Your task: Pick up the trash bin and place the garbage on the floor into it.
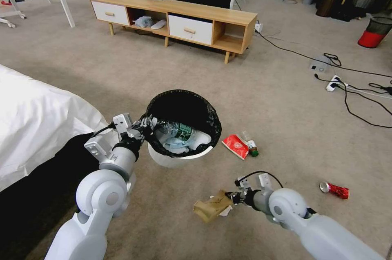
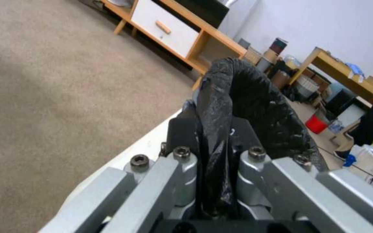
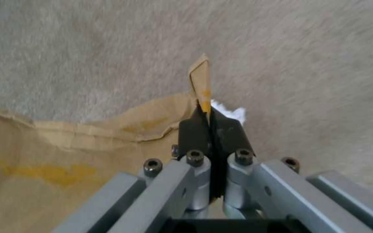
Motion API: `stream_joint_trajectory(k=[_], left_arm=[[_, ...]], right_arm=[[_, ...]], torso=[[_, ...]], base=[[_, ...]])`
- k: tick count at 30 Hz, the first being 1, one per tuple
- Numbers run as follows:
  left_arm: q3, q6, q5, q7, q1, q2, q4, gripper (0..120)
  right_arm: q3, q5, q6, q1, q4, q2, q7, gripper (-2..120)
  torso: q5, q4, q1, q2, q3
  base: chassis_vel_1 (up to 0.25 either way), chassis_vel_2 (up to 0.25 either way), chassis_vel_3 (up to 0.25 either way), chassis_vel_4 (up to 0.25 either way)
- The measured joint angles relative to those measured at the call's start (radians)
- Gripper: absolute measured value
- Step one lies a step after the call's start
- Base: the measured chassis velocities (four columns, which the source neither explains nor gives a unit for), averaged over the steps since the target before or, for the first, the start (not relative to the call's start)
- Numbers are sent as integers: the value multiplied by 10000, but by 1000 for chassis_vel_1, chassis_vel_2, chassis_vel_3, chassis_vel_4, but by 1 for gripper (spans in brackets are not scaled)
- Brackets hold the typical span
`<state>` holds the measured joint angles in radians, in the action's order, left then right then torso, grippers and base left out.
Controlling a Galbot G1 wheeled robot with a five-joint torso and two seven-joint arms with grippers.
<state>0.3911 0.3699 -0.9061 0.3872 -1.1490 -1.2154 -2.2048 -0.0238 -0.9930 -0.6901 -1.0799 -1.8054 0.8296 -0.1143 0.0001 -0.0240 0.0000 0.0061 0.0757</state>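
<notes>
The trash bin (image 1: 181,129) is held clear of the carpet by the left tool (image 1: 148,124), clamped shut on its bag-lined rim (image 2: 214,129); a bottle and tissue already lie inside. The brown paper bag (image 1: 210,207) is pinched by the closed right tool (image 1: 233,198) at a thin folded edge (image 3: 201,81); it is judged light and limp, likely to swing. A red packet (image 1: 235,146), small bottle (image 1: 250,143) and crushed can (image 1: 335,190) lie on open floor, with ample room around them.

Staged bedroom — bed (image 1: 36,125), TV cabinet (image 1: 175,21), carpet (image 1: 265,101)
</notes>
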Motion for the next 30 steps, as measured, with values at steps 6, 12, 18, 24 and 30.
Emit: stream_joint_trajectory(k=[6,12,18,24,30], left_arm=[[0,21,3,35,-31,-16,-27,7],[15,34,3,78,-62,-45,-100,7],[77,61,-67,168,-91,-6,-185,7],[102,153,-251,359,-67,43,-233,7],[115,397,-594,710,-27,117,-335,7]], right_arm=[[-814,42,77,-497,-462,-349,-12,0],[-1528,188,186,-824,-694,-542,0,0],[-2286,742,544,-1010,-807,-614,5,0],[-3169,1873,1258,-1059,-885,-489,-34,0],[-4299,3556,2333,-991,-1187,-399,347,0]], torso=[[0,0,0,0,0],[0,0,0,1,0],[1,0,1,0,0],[0,0,1,0,0],[0,0,0,0,0]], base=[[0,0,0,0],[0,0,0,0],[0,0,0,0],[0,0,0,0],[0,0,0,0]])
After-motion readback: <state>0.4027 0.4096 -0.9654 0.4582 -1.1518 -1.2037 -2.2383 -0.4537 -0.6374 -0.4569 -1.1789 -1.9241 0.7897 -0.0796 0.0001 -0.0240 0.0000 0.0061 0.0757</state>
